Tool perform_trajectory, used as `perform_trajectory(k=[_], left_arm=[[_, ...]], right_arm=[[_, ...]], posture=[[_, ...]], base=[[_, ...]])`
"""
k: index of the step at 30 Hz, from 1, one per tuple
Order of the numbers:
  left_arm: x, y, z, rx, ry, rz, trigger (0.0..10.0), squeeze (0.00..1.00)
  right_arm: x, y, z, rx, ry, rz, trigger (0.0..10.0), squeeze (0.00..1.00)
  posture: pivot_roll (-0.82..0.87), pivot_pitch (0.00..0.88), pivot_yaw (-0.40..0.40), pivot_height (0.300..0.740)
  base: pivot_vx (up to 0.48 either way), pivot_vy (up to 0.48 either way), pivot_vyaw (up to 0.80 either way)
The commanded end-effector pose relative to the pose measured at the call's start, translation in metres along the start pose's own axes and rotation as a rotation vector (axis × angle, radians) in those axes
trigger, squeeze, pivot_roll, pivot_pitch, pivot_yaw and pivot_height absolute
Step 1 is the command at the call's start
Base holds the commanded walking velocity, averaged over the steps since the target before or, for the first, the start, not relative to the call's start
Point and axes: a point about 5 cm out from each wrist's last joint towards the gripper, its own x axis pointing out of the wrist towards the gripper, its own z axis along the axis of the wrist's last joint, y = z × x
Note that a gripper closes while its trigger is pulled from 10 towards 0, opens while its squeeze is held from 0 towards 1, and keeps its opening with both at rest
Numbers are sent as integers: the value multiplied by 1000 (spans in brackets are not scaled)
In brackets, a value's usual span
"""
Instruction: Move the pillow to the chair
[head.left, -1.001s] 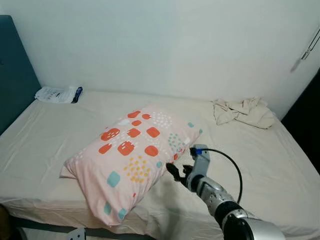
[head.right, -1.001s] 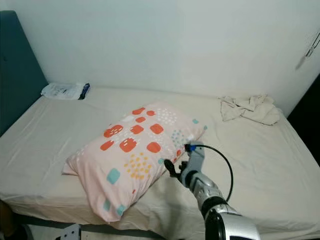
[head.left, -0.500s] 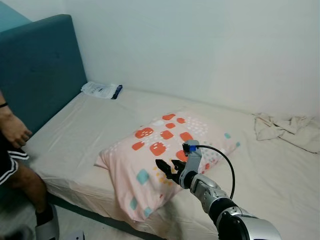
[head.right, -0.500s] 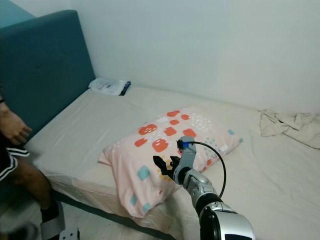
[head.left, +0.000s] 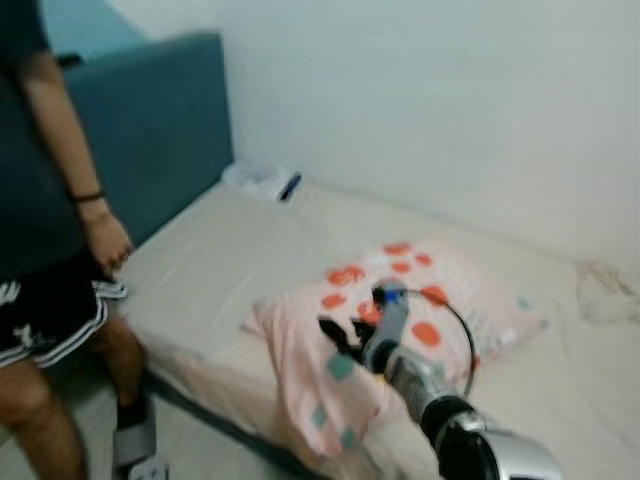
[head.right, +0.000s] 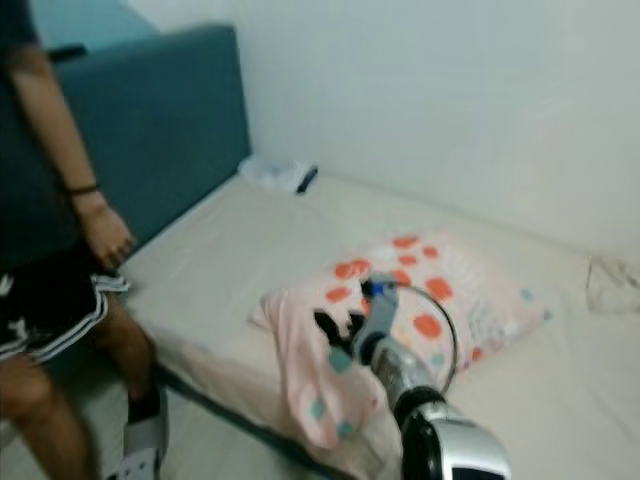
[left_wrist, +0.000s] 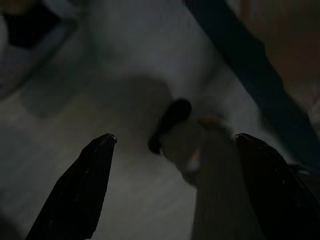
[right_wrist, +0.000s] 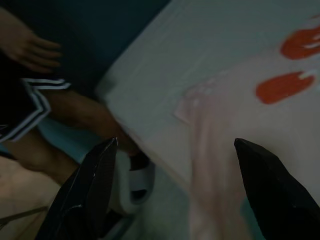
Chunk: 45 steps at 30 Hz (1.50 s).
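The pink pillow (head.left: 480, 300) with orange, teal and yellow spots lies on the bed (head.left: 220, 260), its near corner hanging over the front edge. My right gripper (head.left: 345, 335) hovers open at the pillow's near left part, nothing between its fingers. In the right wrist view the right gripper (right_wrist: 175, 142) stands wide apart above the pillow's (right_wrist: 240, 100) corner and the bed's edge. The left gripper (left_wrist: 176, 137) hangs open over the floor. The pictures are blurred.
A person (head.left: 50, 250) in black shorts stands at the left, close to the bed's corner. A teal headboard (head.left: 150, 130) rises behind the person. A white packet (head.left: 265, 180) lies by the wall, and a crumpled cloth (head.left: 605, 290) at the far right.
The whole view has swung left, bringing the person further into the picture and pushing the cloth to the right edge. The right gripper stays open by the pillow.
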Motion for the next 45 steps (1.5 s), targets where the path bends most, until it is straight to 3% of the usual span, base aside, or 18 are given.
perform_trajectory(k=[1,11,14,25,31,34,41,44,45], left_arm=[[-2,-1,-14,26,46,-15,10000,0],[-3,-5,-19,24,58,-42,10000,0],[-3,-5,-20,38,64,-39,10000,0],[-3,-4,-21,46,61,-44,10000,0],[-3,-7,-22,98,68,-70,10000,0],[-4,-8,-22,66,65,-67,10000,0],[-4,-7,-23,56,58,-63,10000,0],[-4,-7,-23,55,54,-63,10000,0],[-4,-7,-22,54,45,-63,10000,0]], right_arm=[[-5,-10,-4,-5,24,-71,10000,0],[-9,-20,-7,-38,56,-171,10000,0],[-13,-30,-6,-65,66,-277,10000,0],[-15,-37,-2,-36,55,-326,10000,0],[-16,-38,-2,-34,55,-344,10000,0],[-17,-40,-2,-31,53,-353,10000,0],[-24,-51,1,28,21,-411,10000,0],[-27,-55,2,73,5,-437,10000,0],[-31,-62,2,126,-11,-471,10000,0]], posture=[[19,0,-73,740],[22,0,-82,740],[23,0,-84,740],[22,0,-83,740],[21,0,-80,740],[18,3,-77,740],[14,13,-71,740],[14,13,-71,740],[16,20,-72,740]], base=[[0,-251,0],[0,-169,0],[0,0,0],[0,0,0],[0,-160,0],[0,-402,0],[0,-35,0],[0,0,0],[0,0,0]])
